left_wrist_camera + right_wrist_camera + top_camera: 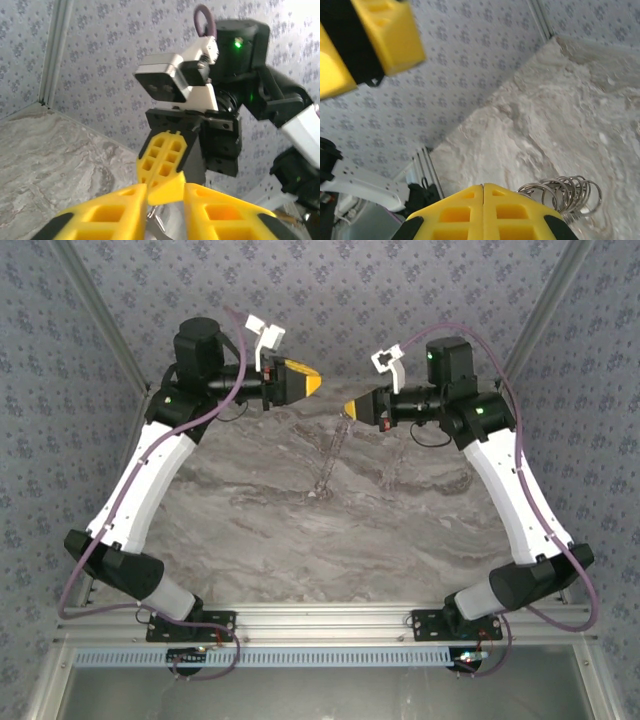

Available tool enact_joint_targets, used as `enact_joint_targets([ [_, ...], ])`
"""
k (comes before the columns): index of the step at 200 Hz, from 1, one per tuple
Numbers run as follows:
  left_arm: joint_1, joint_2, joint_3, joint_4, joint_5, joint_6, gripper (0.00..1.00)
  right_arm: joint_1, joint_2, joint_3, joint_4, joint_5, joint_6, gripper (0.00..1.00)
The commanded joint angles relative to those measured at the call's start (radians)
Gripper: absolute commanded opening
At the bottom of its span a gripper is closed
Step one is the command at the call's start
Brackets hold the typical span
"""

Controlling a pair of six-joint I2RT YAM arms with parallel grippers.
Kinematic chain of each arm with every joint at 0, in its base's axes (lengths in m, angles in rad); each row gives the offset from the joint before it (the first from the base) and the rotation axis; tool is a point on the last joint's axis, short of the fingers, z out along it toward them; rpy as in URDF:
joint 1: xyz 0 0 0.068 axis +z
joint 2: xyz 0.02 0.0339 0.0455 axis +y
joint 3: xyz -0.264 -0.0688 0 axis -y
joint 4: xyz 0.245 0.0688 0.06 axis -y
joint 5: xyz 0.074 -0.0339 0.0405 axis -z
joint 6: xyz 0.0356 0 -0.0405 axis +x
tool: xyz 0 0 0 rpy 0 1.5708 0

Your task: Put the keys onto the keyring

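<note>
Gleaming coiled silvery keyring (565, 192) against marbled tabletop (580, 100)

The left gripper (165, 189) is showing its two yellow fingers (107, 217) at the bottom edge, standing slightly apart, with a blurred silvery metal piece (161, 226) lying in the gap. The right gripper (161, 172) is pointing its closed yellow fingers nearly level toward the left gripper, its tip still a little way off. Above it, its wrist camera (167, 82) is facing this way, a green light (238, 44) is glowing, and a purple cable (204, 20) is looping overhead.

The right gripper (483, 190) is matt yellow plastic. The keyring (567, 192) is glossy silvery metal. The table (300, 540) is smooth and marble-patterned.
</note>
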Motion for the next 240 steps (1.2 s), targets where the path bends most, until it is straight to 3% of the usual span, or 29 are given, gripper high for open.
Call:
enact_joint_targets([
  [1,-0.001,0.026,0.017,-0.1,0.074,0.066,0.23,0.004,0.015,0.052,-0.133,0.014,-0.124,0.0],
  [68,-0.042,0.061,0.011,-0.161,0.11,0.099,0.3,0.002,0.017,0.023,-0.03,-0.119,-0.041,0.0],
  [154,-0.073,0.08,0.012,-0.158,0.126,0.092,0.3,-0.037,-0.033,-0.104,0.363,-0.262,0.245,0.0],
  [240,-0.091,0.085,0.012,-0.118,0.105,0.067,0.3,-0.035,-0.041,-0.128,0.412,-0.278,0.283,0.0],
])
